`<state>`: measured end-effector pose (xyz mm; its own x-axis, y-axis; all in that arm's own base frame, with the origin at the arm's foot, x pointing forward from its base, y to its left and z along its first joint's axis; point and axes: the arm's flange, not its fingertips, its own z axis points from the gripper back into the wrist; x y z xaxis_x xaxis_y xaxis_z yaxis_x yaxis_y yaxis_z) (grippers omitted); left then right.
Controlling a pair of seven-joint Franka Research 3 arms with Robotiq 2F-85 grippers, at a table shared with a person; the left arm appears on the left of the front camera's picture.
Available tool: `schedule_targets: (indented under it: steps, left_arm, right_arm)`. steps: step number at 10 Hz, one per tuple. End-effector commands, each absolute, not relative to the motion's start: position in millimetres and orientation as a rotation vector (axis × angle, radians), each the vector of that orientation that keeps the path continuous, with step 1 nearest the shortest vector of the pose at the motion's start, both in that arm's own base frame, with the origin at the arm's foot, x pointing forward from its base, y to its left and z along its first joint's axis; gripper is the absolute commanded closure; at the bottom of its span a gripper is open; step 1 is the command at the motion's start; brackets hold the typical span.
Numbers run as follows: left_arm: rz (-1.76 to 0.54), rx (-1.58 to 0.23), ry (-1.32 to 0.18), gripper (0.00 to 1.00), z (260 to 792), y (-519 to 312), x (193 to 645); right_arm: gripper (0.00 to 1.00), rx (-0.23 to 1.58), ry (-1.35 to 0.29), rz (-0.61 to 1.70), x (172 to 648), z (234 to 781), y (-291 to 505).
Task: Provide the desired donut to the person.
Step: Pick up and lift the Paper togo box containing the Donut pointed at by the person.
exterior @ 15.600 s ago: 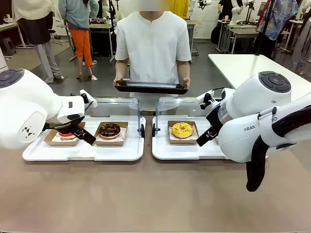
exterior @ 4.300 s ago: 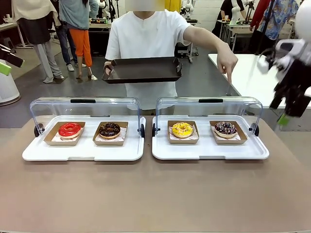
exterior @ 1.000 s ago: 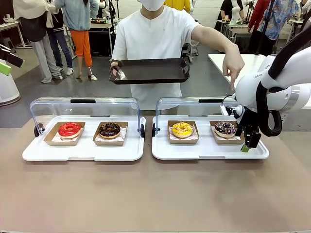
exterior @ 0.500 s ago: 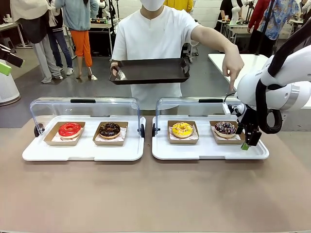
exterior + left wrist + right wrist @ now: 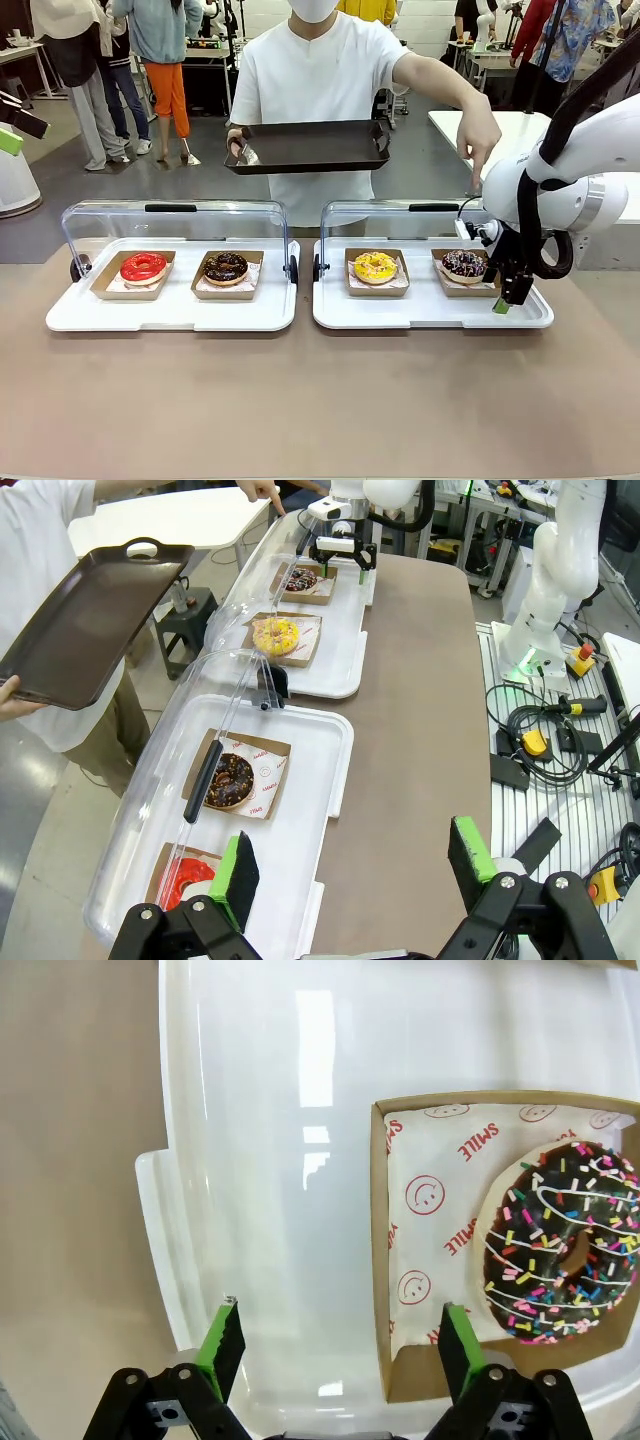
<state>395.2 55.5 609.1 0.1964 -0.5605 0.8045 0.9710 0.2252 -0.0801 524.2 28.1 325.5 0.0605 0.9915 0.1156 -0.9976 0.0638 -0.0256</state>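
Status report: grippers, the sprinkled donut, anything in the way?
Left gripper open, held high. Right gripper open, astride cardboard tray edge; sprinkled donut untouched. Person's hand pointing above it.

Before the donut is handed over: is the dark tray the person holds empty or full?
Empty. The left wrist view shows the tray with a bare dark surface, nothing on it.
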Motion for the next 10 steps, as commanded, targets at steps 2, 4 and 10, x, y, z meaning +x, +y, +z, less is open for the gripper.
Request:
schedule_targets:
  steps: [2,4,10]
  left_arm:
    - [-1.201,-0.689,-0.738,0.00,609.8,55.9,394.8]
    - [-1.201,-0.689,-0.738,0.00,609.8,55.9,394.8]
    - [-1.201,-0.689,-0.738,0.00,609.8,55.9,394.8]
  right_arm:
    - [0.59,0.091,-0.110,1.541,529.5,323.8,24.7]
    - [1.00,0.096,-0.114,1.542,530.5,323.1,24.6]
    - [1.00,0.111,-0.119,1.542,530.4,319.0,22.0]
